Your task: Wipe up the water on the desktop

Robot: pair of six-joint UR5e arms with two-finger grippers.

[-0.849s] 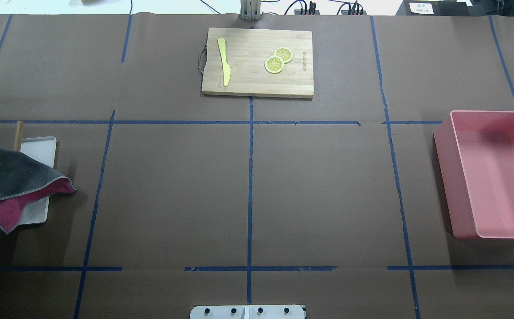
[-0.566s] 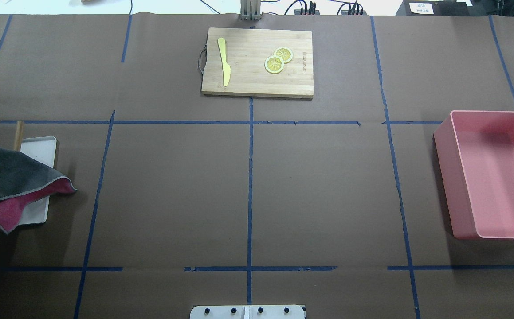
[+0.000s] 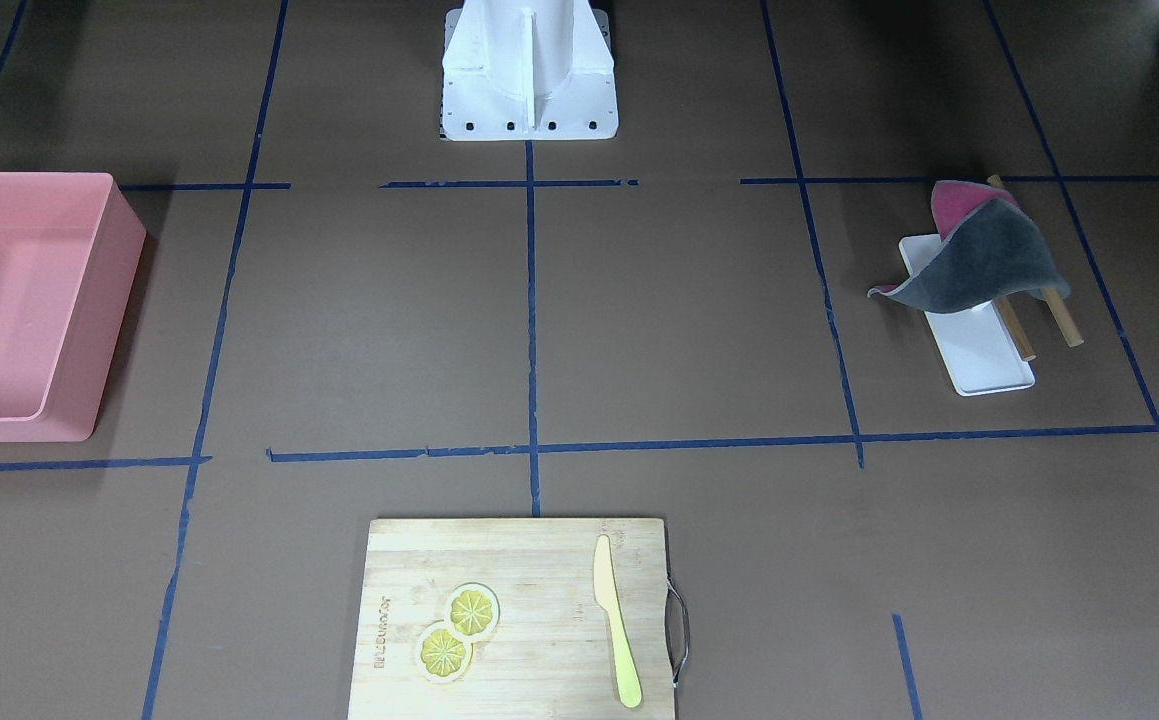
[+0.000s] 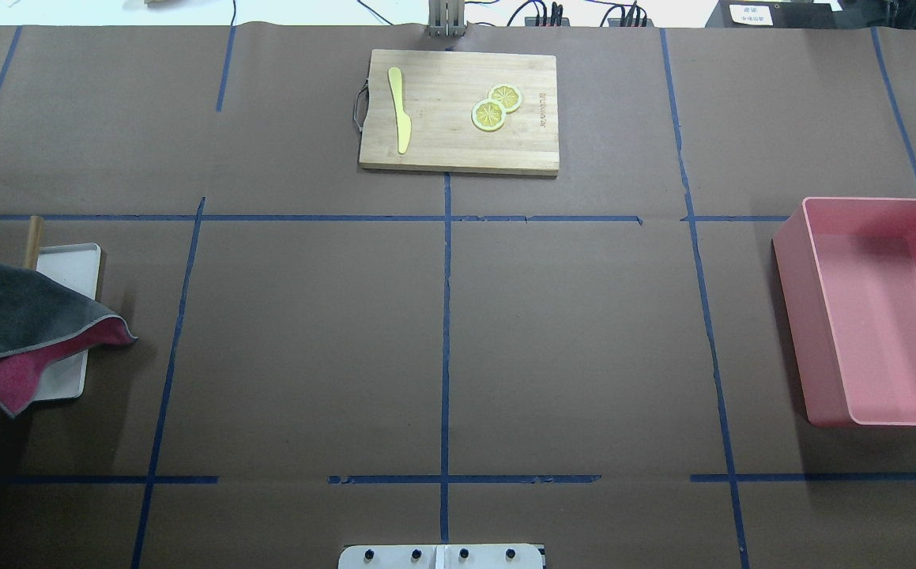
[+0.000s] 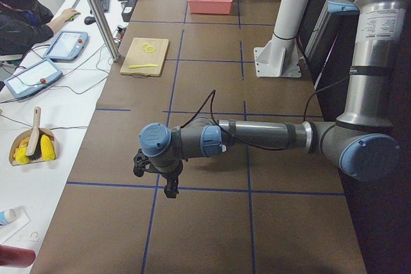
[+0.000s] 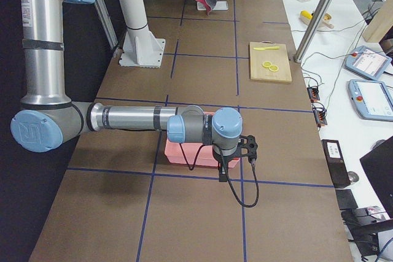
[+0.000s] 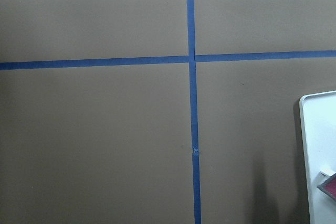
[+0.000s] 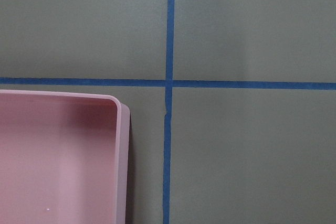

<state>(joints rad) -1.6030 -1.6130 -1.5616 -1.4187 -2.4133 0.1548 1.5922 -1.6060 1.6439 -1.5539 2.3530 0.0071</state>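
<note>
The desktop [image 4: 307,340] is a flat dark-brown surface marked by blue tape lines; I can make out no water on it in any view. A grey and pink cloth [image 4: 15,316] hangs over a wooden rack above a white tray [image 4: 70,269] at the table's left end. My left gripper [image 5: 168,185] hangs above that end and shows only in the exterior left view, and it is open. My right gripper [image 6: 225,172] hangs over the near corner of the pink bin [image 4: 876,316]; it is open too.
A bamboo cutting board [image 4: 458,111] with a yellow knife [image 4: 399,111] and two lemon slices [image 4: 495,107] lies at the far middle. The robot's white base plate [image 4: 442,557] is at the near edge. The left wrist view shows the tray's edge [image 7: 320,145].
</note>
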